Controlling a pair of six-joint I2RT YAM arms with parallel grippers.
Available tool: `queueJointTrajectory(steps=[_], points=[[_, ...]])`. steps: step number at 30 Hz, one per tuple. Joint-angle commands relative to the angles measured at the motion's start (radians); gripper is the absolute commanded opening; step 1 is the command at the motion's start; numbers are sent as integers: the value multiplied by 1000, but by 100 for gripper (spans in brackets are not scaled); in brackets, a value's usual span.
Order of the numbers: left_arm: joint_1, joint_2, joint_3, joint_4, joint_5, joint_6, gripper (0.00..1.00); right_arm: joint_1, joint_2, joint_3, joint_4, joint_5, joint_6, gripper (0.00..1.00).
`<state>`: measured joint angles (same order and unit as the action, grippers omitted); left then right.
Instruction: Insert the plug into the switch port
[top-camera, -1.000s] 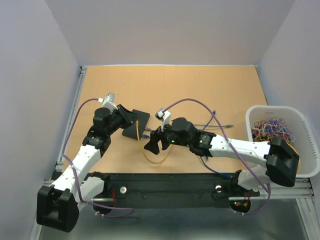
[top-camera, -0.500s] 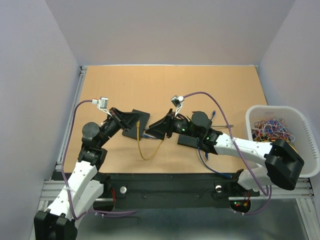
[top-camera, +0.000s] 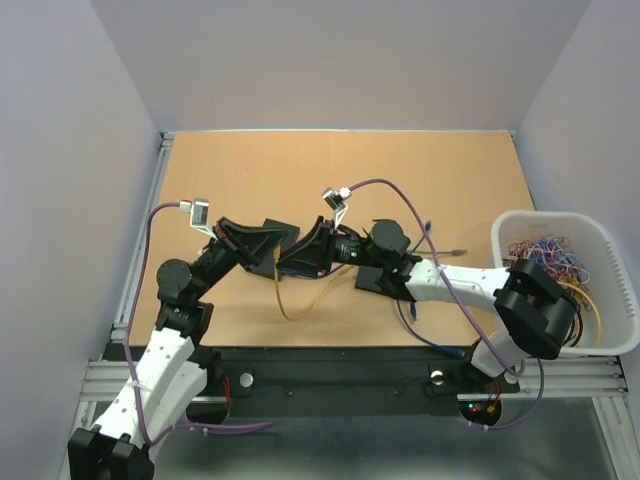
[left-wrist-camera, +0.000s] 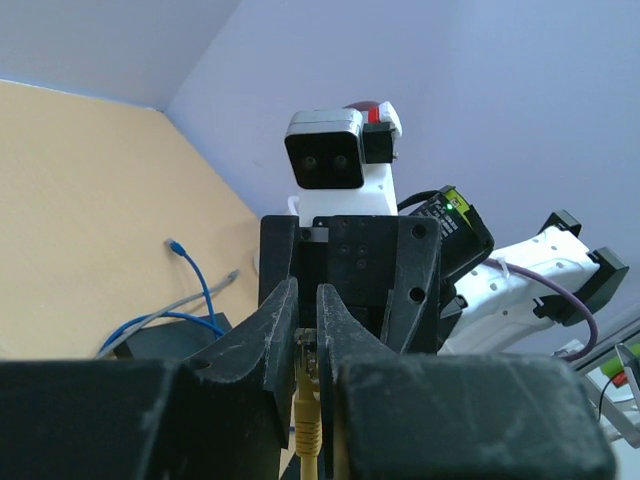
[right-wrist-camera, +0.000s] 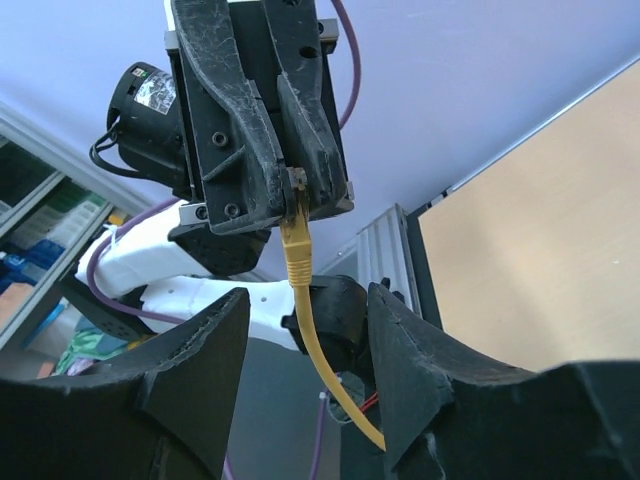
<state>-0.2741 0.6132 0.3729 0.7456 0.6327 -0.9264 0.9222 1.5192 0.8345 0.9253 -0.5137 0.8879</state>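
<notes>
The left gripper is clamping the RJ45 plug of the yellow cable between its fingers. It is holding the plug up off the table, left of the middle of the workspace, with the cable hanging in a loop below. It is gripping right at the connector, probably so that the tip is rigid and easy to steer toward a port.

The right gripper is facing it from the right with its fingers spread apart, gripping nothing. In the right wrist view the cable is passing down through that gap, and I cannot tell whether it is touching either finger. Judging by the pose, the right arm is waiting to steady or re-grip the plug.

A black box with blue cables running to it is lying on the table beyond the left gripper, and it is probably the switch. Its port face is not showing in any view. From above, both arms are covering the dark shapes beneath them, so the box's outline and the plug are hard to make out there. The plug's latch side is too small to read.
</notes>
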Motion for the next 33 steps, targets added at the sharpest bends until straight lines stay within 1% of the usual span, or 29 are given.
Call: queueJointTrajectory(steps=[1, 2, 5, 6, 10, 11, 14, 15, 16, 17, 18, 19, 20, 21, 22, 23, 24, 25, 26, 29, 32, 33], points=[[-11, -20, -11, 106, 18, -17, 0, 27, 24, 55, 124, -31, 26, 52], [-13, -21, -14, 112, 18, -19, 0, 29, 38, 60, 124, -32, 28, 46], [-14, -26, -15, 117, 13, -23, 0, 36, 53, 71, 124, -25, 32, 33], [-16, -26, -17, 120, 10, -23, 0, 38, 56, 71, 125, -20, 31, 26], [-19, -30, -22, 120, 4, -26, 0, 47, 50, 64, 124, 1, 19, 14], [-19, -29, -28, 120, 1, -26, 0, 49, 47, 63, 124, 6, 16, 8], [-20, -32, -31, 120, -7, -28, 0, 55, 33, 58, 101, 27, -1, 1], [-20, -32, -26, 103, -11, -23, 0, 55, 26, 58, 77, 41, -12, 1], [-20, -35, -17, 77, -16, -11, 12, 58, 16, 60, 41, 73, -30, 0], [-20, -39, 0, 28, -46, 36, 23, 61, -6, 63, -48, 96, -77, 0], [-20, -41, 51, -117, -73, 76, 32, 66, -22, 69, -93, 121, -105, 0], [-20, -41, 78, -183, -97, 108, 39, 72, -36, 72, -141, 147, -131, 0], [-20, -36, 102, -243, -122, 139, 52, 84, -48, 80, -195, 215, -160, 0], [-20, -32, 130, -362, -186, 196, 56, 93, -75, 87, -312, 256, -220, 0], [-20, -17, 180, -412, -233, 217, 60, 118, -86, 109, -432, 346, -275, 0], [-20, -7, 204, -454, -234, 240, 61, 127, -94, 124, -433, 389, -276, 0], [-20, 3, 248, -530, -270, 273, 61, 136, -103, 152, -538, 432, -314, 0], [-20, 14, 265, -558, -286, 288, 61, 144, -103, 152, -584, 473, -326, 0], [-22, 32, 279, -578, -301, 297, 61, 156, -100, 184, -670, 547, -343, 0], [-33, 65, 333, -649, -343, 328, 60, 165, -85, 234, -782, 631, -359, 0], [-50, 94, 391, -741, -396, 365, 58, 170, -65, 261, -833, 687, -363, 0], [-63, 102, 421, -796, -439, 373, 57, 170, -62, 273, -858, 696, -368, 0]])
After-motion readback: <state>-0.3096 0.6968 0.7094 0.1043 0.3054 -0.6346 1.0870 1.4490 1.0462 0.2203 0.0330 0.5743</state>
